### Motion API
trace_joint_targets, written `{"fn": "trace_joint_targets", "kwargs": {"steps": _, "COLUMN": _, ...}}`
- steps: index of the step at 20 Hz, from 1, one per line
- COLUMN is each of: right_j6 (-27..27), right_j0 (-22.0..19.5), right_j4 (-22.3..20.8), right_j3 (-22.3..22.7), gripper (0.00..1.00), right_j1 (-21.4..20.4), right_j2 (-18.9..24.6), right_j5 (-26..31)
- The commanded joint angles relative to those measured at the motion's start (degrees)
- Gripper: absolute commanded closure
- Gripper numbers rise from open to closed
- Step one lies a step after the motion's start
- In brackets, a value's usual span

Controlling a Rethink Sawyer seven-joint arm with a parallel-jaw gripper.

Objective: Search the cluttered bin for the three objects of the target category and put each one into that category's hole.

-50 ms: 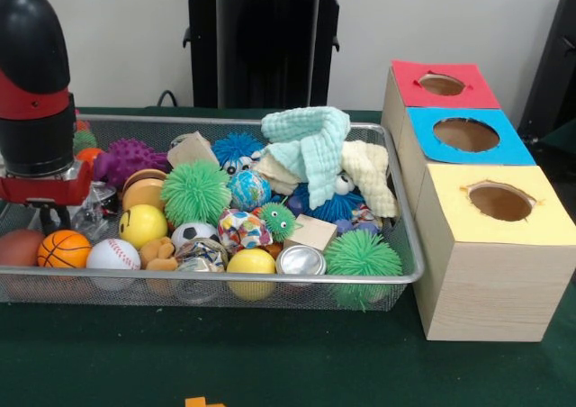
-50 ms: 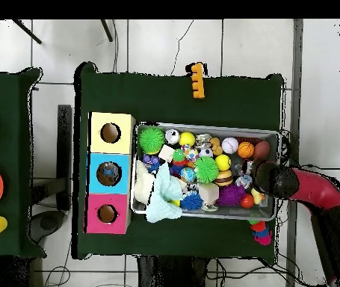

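A wire bin [image 1: 225,277] [image 2: 210,126] is heaped with toys. Among them are a basketball [image 1: 63,248], a baseball [image 1: 112,254], a yellow smiley ball [image 1: 142,224], a soccer ball [image 1: 192,233], green spiky balls [image 1: 195,192] [image 1: 362,254], a metal can [image 1: 300,260] and a wooden block [image 1: 312,232]. A mint cloth [image 1: 310,137] lies on top at the back. My gripper [image 1: 56,218] [image 2: 266,178] hangs low over the bin's left end in the front view, just above the basketball. Nothing shows in its grip. The wooden box has a red hole [image 1: 441,85], a blue hole [image 1: 465,134] and a yellow hole [image 1: 500,202].
The box stands close against the bin's right side in the front view. A cream cloth [image 1: 369,175] and a purple knobbly toy [image 1: 126,159] also lie in the bin. An orange piece [image 2: 196,80] lies on the green table in front of the bin.
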Motion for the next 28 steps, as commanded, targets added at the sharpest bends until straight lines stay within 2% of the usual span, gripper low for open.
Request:
{"fn": "trace_joint_targets", "kwargs": {"steps": 1, "right_j6": -6.9, "right_j0": 0.7, "right_j4": -6.5, "right_j3": 2.9, "gripper": 0.00, "right_j1": 1.5, "right_j2": -0.3, "right_j5": -3.2}}
{"fn": "trace_joint_targets", "kwargs": {"steps": 2, "right_j6": -7.5, "right_j0": -0.4, "right_j4": -6.0, "right_j3": 3.5, "gripper": 0.00, "right_j1": 2.0, "right_j2": 0.7, "right_j5": -3.4}}
{"fn": "trace_joint_targets", "kwargs": {"steps": 6, "right_j6": -8.4, "right_j0": -0.2, "right_j4": -5.9, "right_j3": 2.2, "gripper": 0.00, "right_j1": 3.4, "right_j2": 0.9, "right_j5": -1.7}}
{"fn": "trace_joint_targets", "kwargs": {"steps": 14, "right_j6": -8.3, "right_j0": -0.5, "right_j4": -5.1, "right_j3": 2.9, "gripper": 0.00, "right_j1": 3.3, "right_j2": 0.9, "right_j5": -0.5}}
{"fn": "trace_joint_targets", "kwargs": {"steps": 21, "right_j6": -5.0, "right_j0": 0.3, "right_j4": -3.0, "right_j3": 9.7, "gripper": 0.00, "right_j1": -3.4, "right_j2": -0.4, "right_j5": 1.6}}
{"fn": "trace_joint_targets", "kwargs": {"steps": 24, "right_j6": -5.3, "right_j0": -0.6, "right_j4": -3.2, "right_j3": 11.6, "gripper": 0.00, "right_j1": -4.3, "right_j2": -0.1, "right_j5": 1.0}}
{"fn": "trace_joint_targets", "kwargs": {"steps": 28, "right_j6": -6.5, "right_j0": -0.9, "right_j4": -3.4, "right_j3": 10.4, "gripper": 0.00, "right_j1": -3.2, "right_j2": 0.5, "right_j5": 1.5}}
